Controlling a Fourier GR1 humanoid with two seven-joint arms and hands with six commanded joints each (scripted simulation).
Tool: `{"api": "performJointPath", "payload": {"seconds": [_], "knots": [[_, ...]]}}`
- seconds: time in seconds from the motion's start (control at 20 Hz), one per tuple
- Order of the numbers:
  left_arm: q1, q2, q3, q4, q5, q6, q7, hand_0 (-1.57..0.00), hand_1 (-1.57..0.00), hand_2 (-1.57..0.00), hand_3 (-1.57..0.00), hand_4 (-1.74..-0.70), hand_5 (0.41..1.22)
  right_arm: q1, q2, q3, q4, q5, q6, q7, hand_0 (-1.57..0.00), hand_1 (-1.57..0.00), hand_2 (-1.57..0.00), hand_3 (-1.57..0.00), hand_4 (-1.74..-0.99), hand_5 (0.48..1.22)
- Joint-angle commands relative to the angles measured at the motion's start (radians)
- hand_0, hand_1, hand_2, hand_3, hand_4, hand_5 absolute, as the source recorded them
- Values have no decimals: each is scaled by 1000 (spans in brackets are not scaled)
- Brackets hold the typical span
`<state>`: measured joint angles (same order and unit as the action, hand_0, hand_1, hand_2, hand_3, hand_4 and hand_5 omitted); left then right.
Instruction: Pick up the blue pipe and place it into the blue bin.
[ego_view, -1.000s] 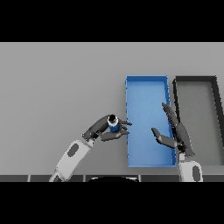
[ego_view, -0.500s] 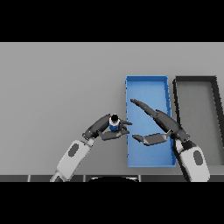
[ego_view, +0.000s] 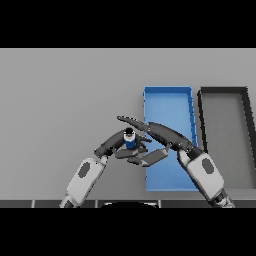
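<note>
Blue pipe (ego_view: 130, 142) stands upright, end up, in left hand (ego_view: 119, 148).

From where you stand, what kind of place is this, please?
Probably a bare sorting workstation. A plain grey table holds only a blue bin and a dark bin side by side, with nothing household around. The left hand holds a blue pipe, and the right hand reaches toward it.
</note>
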<state>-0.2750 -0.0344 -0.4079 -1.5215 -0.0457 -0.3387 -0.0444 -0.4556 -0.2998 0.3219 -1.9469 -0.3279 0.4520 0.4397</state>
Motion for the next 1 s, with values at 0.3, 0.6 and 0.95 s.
{"api": "performJointPath", "payload": {"seconds": [0.3,0.6,0.95], "knots": [[26,-13,13,-23,-53,-6,21,-1571,-1571,-1571,-1571,-1465,1221,-134,53,26,130,9,50,26,-69,-108,-166,-44,-1204,497],[26,-20,17,-6,-60,-8,49,-1571,-1571,-1571,-1571,-1645,1221,-156,111,62,168,27,42,4,-1015,-1015,-1042,-872,-1514,550],[23,-39,42,1,9,-48,19,-1571,-1571,-1571,-1441,-1718,1221,-148,98,107,167,-3,-3,-75,-1454,-1454,-1460,-1357,-1680,1034]]}}
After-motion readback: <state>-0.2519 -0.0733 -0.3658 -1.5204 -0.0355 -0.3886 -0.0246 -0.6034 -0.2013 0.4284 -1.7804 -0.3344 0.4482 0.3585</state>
